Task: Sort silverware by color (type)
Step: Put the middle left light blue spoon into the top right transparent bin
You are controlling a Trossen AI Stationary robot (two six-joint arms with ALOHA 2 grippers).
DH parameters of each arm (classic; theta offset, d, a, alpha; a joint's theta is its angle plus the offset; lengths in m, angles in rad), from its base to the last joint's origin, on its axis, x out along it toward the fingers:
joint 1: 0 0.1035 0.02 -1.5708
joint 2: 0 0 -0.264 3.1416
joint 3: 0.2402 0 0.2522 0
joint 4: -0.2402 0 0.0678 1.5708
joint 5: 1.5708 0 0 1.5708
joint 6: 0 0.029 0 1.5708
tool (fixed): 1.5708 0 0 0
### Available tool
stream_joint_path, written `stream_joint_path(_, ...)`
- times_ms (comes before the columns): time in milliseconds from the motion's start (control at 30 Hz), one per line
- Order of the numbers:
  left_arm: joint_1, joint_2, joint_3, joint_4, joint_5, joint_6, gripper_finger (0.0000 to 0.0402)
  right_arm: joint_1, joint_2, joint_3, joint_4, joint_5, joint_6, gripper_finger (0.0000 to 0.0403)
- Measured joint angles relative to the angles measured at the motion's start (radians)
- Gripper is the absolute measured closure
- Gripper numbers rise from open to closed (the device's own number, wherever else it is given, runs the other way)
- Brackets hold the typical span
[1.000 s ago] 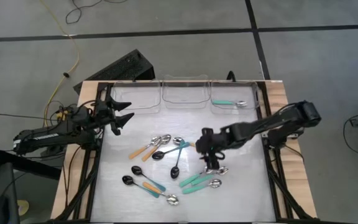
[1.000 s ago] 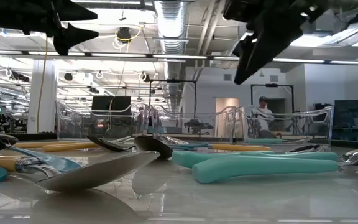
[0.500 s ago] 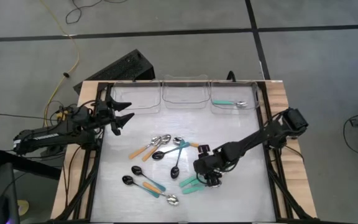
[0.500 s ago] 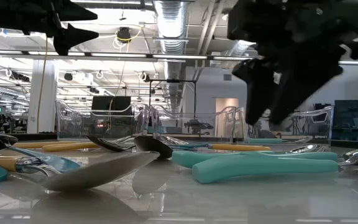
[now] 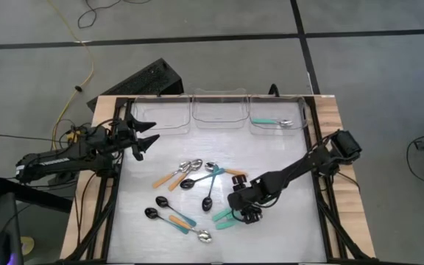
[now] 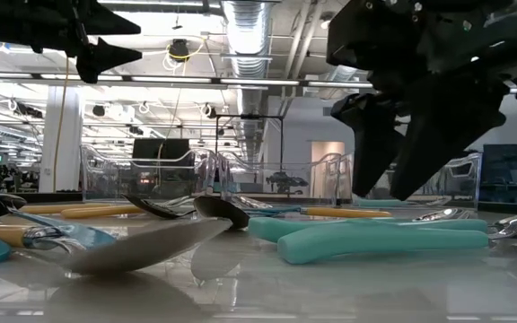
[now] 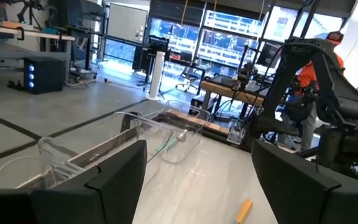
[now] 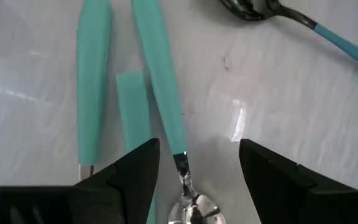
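Right gripper (image 5: 246, 212) hung low, jaws open, straddling one teal-handled spoon (image 8: 160, 93) in the near-right cluster; nothing gripped yet, so the step was the pick: drop, close on the handle. Carry likely goes to the far-right bin (image 5: 278, 112), which held a teal spoon (image 5: 272, 121). Left gripper (image 5: 144, 137) waited open, far left.

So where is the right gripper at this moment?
In the high view the right gripper is low over the table's right-centre, fingers open, directly above the teal-handled spoons. Its wrist view shows one teal handle running between its fingers.
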Motion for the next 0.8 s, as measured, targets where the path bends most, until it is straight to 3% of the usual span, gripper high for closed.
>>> stream_joint_path(800,0.000,0.000,0.000,-0.010,0.000,-0.016,0.0124,0.016,0.030,-0.032,0.081,0.029,0.001,0.0154)
